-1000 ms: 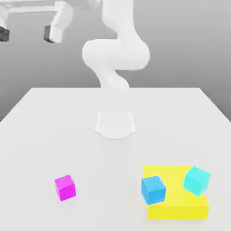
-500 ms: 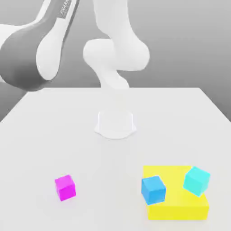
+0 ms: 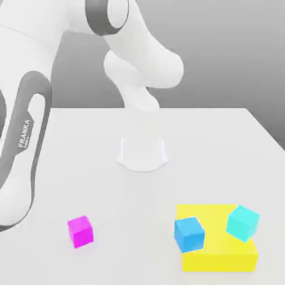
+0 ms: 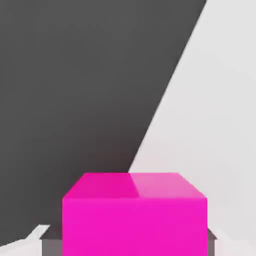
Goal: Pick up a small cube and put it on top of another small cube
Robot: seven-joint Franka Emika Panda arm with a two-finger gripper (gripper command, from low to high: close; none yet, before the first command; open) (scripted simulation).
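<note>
Hot-pink cube [image 4: 135, 225] sits squarely betw. the gripper's [image 4: 135, 242] pads [image 4: 52, 246], a shade line crossing one face. Magenta cube [image 3: 80, 231] lies on the tabletop [image 3: 128, 222], ext. view's L, turned at an angle; blue cube [image 3: 189, 234] & cyan cube [image 3: 242, 223], both angled, overlap opp. sides of yellow block [image 3: 217, 261], contact unclear.

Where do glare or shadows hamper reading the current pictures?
Exterior view: the arm's white base nearly washes into the pale tabletop; no distinct shadow beneath the blue cube. Hand view: a slanting edge parts dark from pale; whether it's shadow, I can't tell.
</note>
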